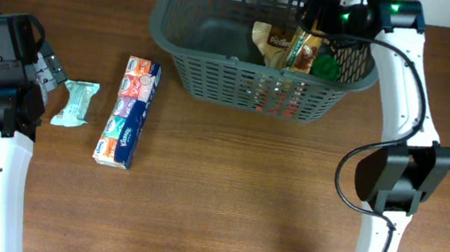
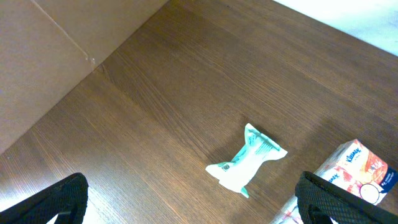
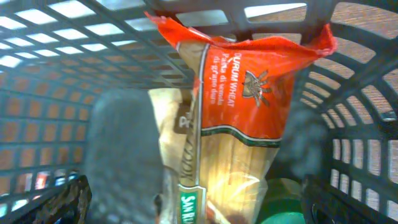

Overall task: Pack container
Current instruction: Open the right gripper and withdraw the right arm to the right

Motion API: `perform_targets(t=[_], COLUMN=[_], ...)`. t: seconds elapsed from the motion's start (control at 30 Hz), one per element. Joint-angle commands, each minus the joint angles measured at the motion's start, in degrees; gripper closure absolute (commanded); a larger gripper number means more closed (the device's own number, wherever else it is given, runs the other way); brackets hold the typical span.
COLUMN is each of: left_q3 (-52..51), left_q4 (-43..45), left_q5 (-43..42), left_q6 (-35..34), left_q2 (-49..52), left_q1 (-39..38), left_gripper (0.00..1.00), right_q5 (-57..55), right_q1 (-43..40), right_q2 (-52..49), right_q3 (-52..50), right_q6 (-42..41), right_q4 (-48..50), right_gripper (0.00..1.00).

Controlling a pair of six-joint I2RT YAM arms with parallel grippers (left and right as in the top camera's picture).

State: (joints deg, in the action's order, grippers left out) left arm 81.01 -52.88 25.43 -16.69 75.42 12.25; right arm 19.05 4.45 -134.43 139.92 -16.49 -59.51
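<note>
— Where is the container (image 1: pixel 240 82)?
— At the far edge of the table (image 1: pixel 241 200), with a pasta bag (image 3: pixel 249 93) inside.
— And the grippers?
— The left gripper (image 2: pixel 193 198) and the right gripper (image 3: pixel 196 202) are both wide open

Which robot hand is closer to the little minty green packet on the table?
Left. The left gripper is right beside the mint packet; the right gripper is far across the table, inside the basket.
</note>
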Motion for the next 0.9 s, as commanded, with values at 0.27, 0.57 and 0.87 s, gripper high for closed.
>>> perform_targets(t=[0.27, 0.57, 0.87], left_q3=[0.79, 0.79, 0.79], left_q4=[0.13, 0.13, 0.13], left_q5=[-0.39, -0.39, -0.39], left_q6=[0.09, 0.09, 0.09], left_q2=[-0.39, -0.39, -0.39], left_q1=[0.28, 0.28, 0.28], left_gripper=[0.0, 0.0, 0.0], right_q5=[12.5, 23.45, 27.96], right_q1=[-6.34, -6.34, -7.21], right_q2=[1.75, 1.75, 2.4], right_q3=[13.38, 23.58, 31.95], right_q6=[0.98, 0.92, -2.75], right_q4=[0.11, -0.24, 0.11], right_gripper=[0.01, 0.01, 0.01])
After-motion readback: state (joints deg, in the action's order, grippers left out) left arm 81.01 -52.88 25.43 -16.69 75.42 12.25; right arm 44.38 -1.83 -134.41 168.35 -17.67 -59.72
